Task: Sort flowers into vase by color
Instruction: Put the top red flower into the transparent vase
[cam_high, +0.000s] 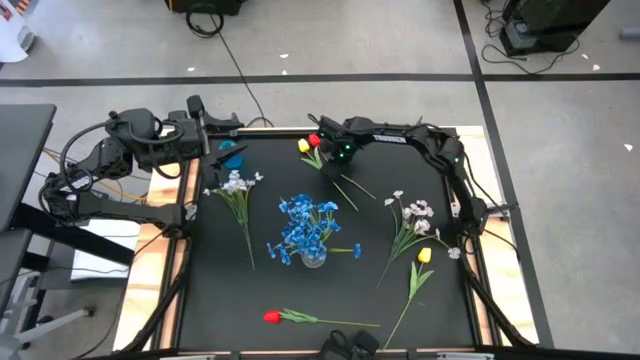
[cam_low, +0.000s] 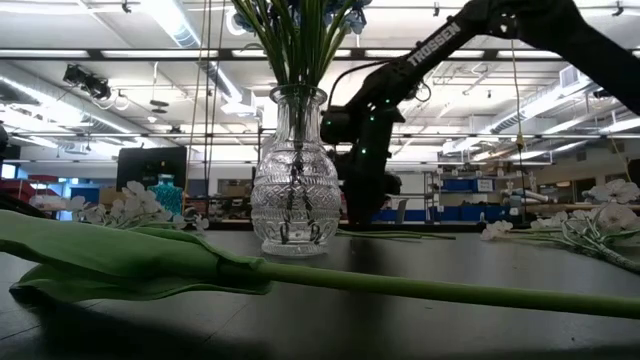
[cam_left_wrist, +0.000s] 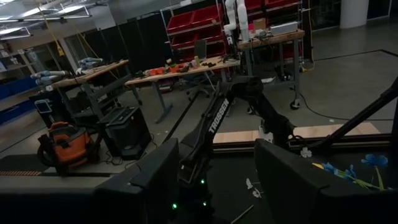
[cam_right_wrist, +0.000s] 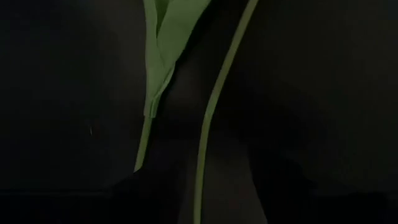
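**Right claw down over two tulip stems at the far edge of the table; left claw idle**

From my remote station I find the right claw (cam_high: 333, 160) lowered to the black table (cam_high: 210, 300), at its far edge. The right wrist view shows two green stems (cam_right_wrist: 208, 137) running between its fingers, one of them with a leaf, against the dark mat. I cannot tell whether the fingers are gripping the stems or only straddling them. Just beside this claw, on its far side, lie the heads of a yellow tulip (cam_high: 304, 146) and a red tulip (cam_high: 314, 140), close together; their stems pass under the claw and continue toward the near side of the table.

The glass vase (cam_low: 294, 175) stands near the middle of the table, well apart from the right claw on its near side, and holds the blue flowers (cam_high: 306, 222). In the low view the right arm shows behind the vase.

Still lying loose on the table:
- a white sprig (cam_high: 234, 186), between the two claws, nearer the left one;
- a second white sprig (cam_high: 414, 215), toward the right arm's base;
- a second yellow tulip (cam_high: 424, 256), just beyond that sprig on the near side;
- a second red tulip (cam_high: 271, 317), at the near edge, well apart from both claws.

The left claw (cam_high: 222, 127) waits off the table's far left corner, its fingers (cam_left_wrist: 149, 180) standing apart with nothing between them.
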